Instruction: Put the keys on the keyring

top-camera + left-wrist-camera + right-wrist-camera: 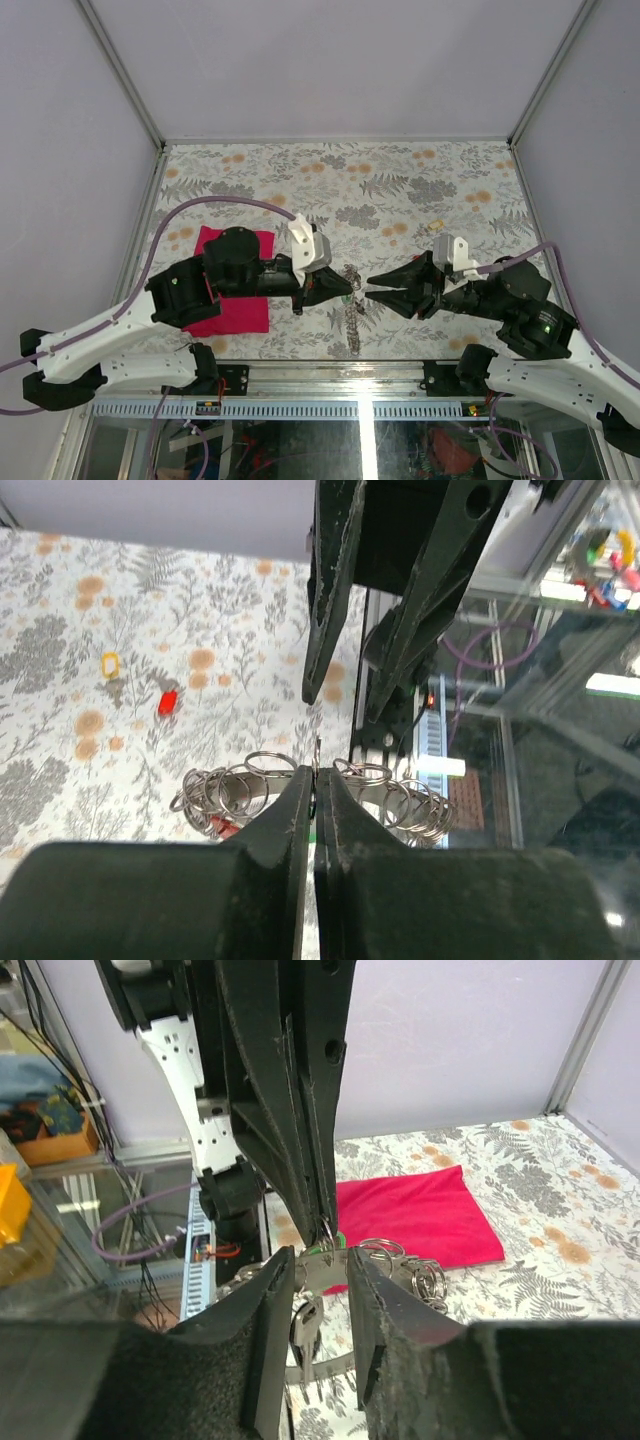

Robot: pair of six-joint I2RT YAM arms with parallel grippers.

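Barely visible: keyring [215, 790] link clamped in left jaws; right jaws apart, keys [304, 1322] half-hidden between.

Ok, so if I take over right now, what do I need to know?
Left gripper: shut on the keyring.
Right gripper: open, facing the left one at the keyring.
Red key and yellow key lie loose on the table, apart from the keyring.
Done: keyring gripped. Left: at least those two keys to thread on.
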